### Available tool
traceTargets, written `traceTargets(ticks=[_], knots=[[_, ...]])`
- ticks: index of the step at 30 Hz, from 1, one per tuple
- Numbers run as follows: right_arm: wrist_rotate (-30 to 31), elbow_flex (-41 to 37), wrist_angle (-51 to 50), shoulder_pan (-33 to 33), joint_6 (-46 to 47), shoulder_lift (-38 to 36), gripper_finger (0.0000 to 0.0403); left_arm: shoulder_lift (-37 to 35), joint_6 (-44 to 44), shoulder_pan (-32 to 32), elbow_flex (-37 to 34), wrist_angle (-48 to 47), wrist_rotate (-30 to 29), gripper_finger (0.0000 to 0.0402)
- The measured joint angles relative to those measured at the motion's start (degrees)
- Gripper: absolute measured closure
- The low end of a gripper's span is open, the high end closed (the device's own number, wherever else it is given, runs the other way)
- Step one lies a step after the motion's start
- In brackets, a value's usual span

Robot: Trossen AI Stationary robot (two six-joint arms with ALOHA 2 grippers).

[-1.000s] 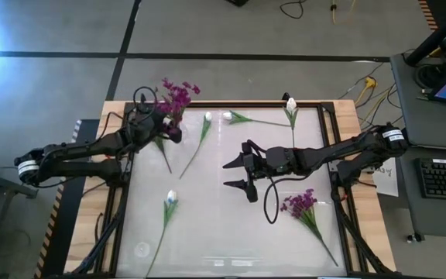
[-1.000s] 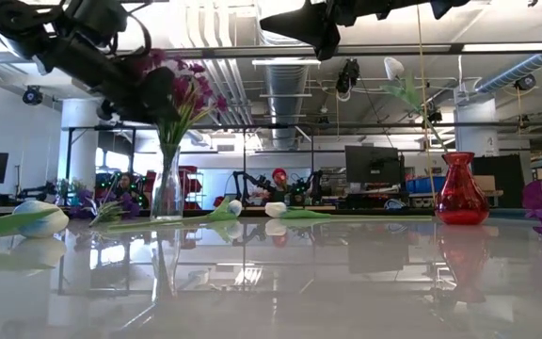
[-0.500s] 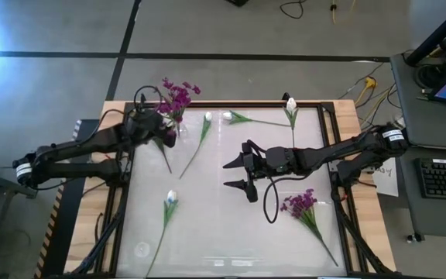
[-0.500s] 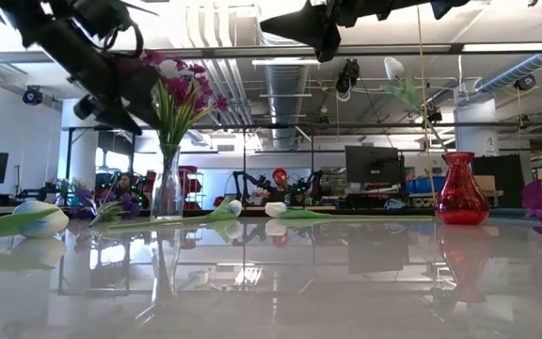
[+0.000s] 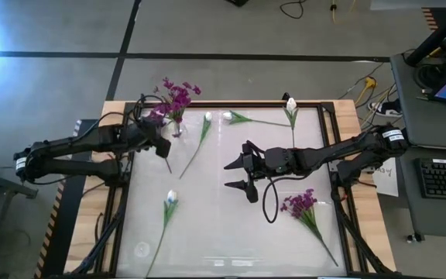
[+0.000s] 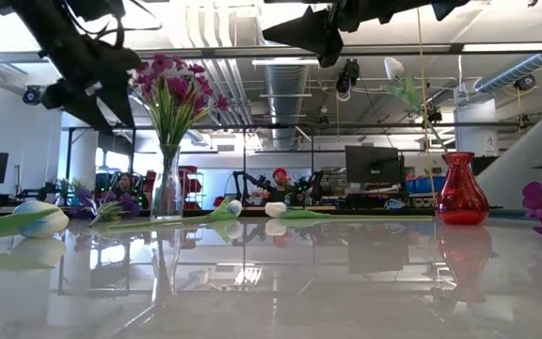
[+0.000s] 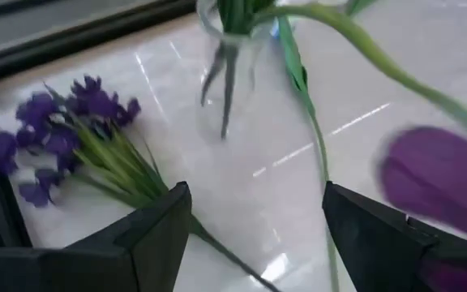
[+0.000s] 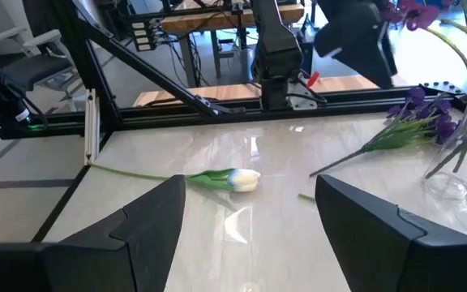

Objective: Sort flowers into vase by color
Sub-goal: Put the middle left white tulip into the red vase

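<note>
1. The room is a workshop with ceiling pipes and monitors behind a glossy white table (image 5: 231, 225) in a wooden frame.
2. Nearest the front edge, 1 white flower (image 5: 170, 198) lies loose on its long stem, left of centre.
3. A loose purple bunch (image 5: 300, 204) lies on the right side, just beside the right arm's cable.
4. The right end effector (image 5: 238, 174) hovers over the middle of the table, fingers spread and holding nothing; its wrist view looks out on the white flower near the front.
5. The left end effector (image 5: 155, 139) hangs above the table's left side, just beside the clear vase (image 6: 167, 184), fingers spread wide and empty. Its wrist view shows another purple bunch (image 7: 71, 146) lying flat near the vase foot.
6. The clear vase at the far left corner holds purple flowers (image 6: 172, 87) upright.
7. Along the far edge lie 2 more white flowers (image 5: 207, 118) and (image 5: 228, 116), and a red vase (image 6: 463, 190) at the far right with 1 white flower (image 5: 290, 104) standing in it.
8. By my reading, a purple stem has been placed and the left arm is between placements. Next it should drop to the flat purple bunch, pinch its stem low, and lift it clear of the vase rim without knocking the glass.
9. The right arm's likely job is a white flower for the red vase.
</note>
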Motion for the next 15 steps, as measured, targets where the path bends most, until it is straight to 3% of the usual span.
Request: traceTargets(ticks=[8,15], knots=[[-0.04,0.0,-3.42,-0.02,0.33,-0.17,0.014,-0.03,-6.06,-11.97,0.81,-2.0,0.05,0.0135],[-2.29,0.02,-16.39,1.02,3.48,-3.43,0.0149,1.4,-10.12,-24.59,0.59,-0.32,-0.37,0.0135]])
